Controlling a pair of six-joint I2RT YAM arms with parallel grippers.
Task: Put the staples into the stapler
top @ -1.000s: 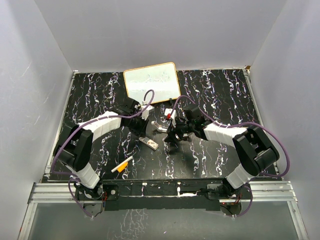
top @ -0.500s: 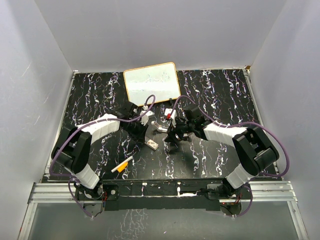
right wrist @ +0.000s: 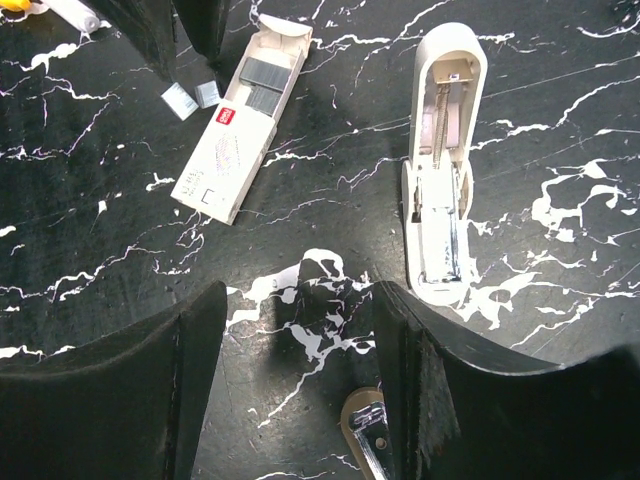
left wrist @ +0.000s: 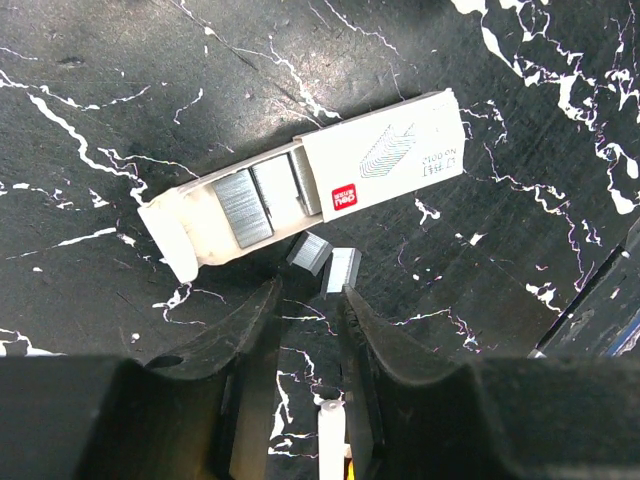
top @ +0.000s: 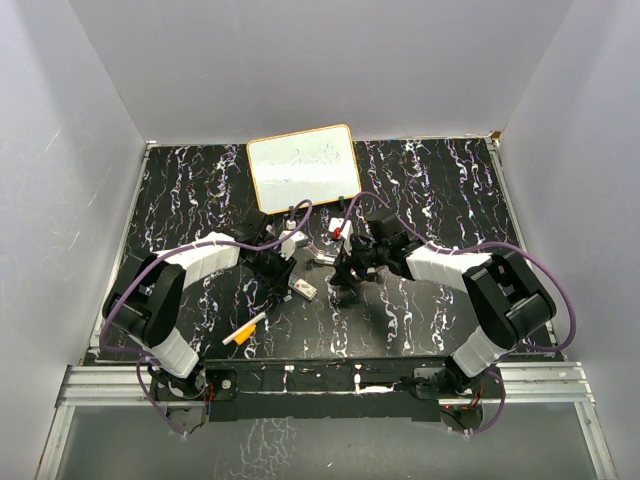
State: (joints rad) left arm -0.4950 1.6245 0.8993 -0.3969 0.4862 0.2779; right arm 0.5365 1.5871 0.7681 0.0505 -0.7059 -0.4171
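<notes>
The staples pack [left wrist: 310, 180] lies slid open on the black marbled table, with grey strips showing in its tray. Two short loose staple pieces [left wrist: 328, 262] lie just in front of it. My left gripper [left wrist: 307, 298] hovers right behind those pieces, its jaws slightly open. In the right wrist view the white stapler [right wrist: 440, 170] lies folded open, its metal channel facing up, to the right of the pack [right wrist: 245, 120]. My right gripper [right wrist: 297, 300] stands open over bare table. From above, the pack [top: 303, 289] sits between both grippers.
An orange-and-white marker [top: 245, 330] lies near the front left; its tip [left wrist: 330, 440] shows under my left fingers. A small whiteboard [top: 303, 165] lies at the back. A beige, metal-lined piece [right wrist: 365, 430] shows by my right finger at the bottom edge.
My left gripper has shifted toward the near side and its jaws have parted a little. The right arm and the stapler have stayed put.
</notes>
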